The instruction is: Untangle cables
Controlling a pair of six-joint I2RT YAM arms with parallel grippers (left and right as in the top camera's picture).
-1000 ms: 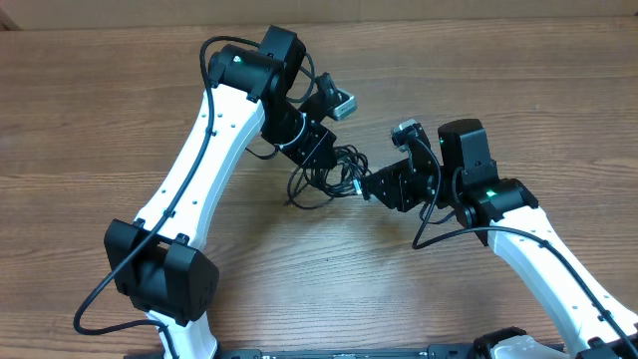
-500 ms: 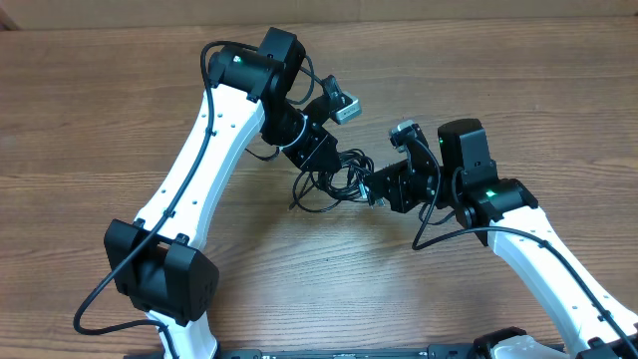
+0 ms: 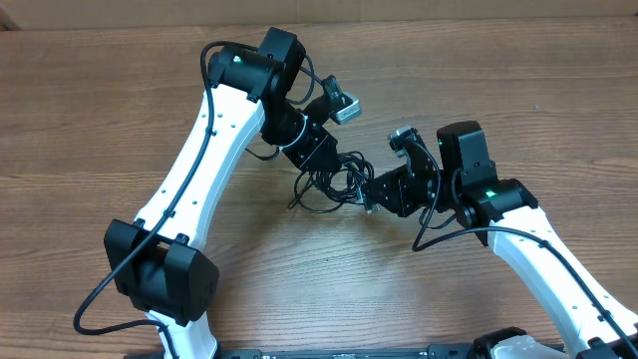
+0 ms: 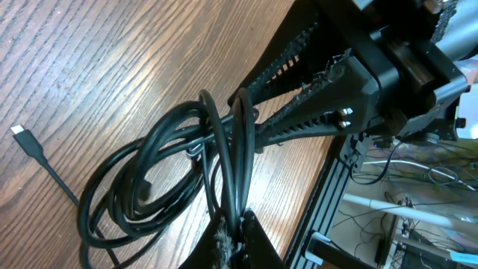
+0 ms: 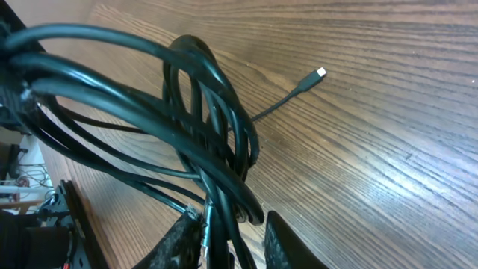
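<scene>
Desk: wood grain, fills the overhead view. L arm, white w/ black joints, rises from the near edge on the L side, bends nr the far edge, then reaches back twd mid-desk. At its end the left fingers are closed tight on the cables. In the L wrist view several strands run straight into the pinched tips, no gap btwn them.

The cables are thin black cords in a loose coil abt mid-desk, strung btwn the two sets of fingers. Loops overlap & cross, so can't count separate cords. On the L side of the bundle the loops droop twd the wood; can't tell if they touch it. One free end trails out L of the coil over bare desk & ends in a small plug w/ a pale tip, hanging in the air, apart from the loops.

The right fingers sit just R of the coil, pointing L into it, opposite the left fingers & near them. They're part-open. In the R wrist view the two tips stand apart w/ the bundle passing btwn them. It lies hard against one tip, w/ a sliver of bare wood before the other. Can't tell if any strand is actually pinched. R arm comes in from the near-R corner.
</scene>
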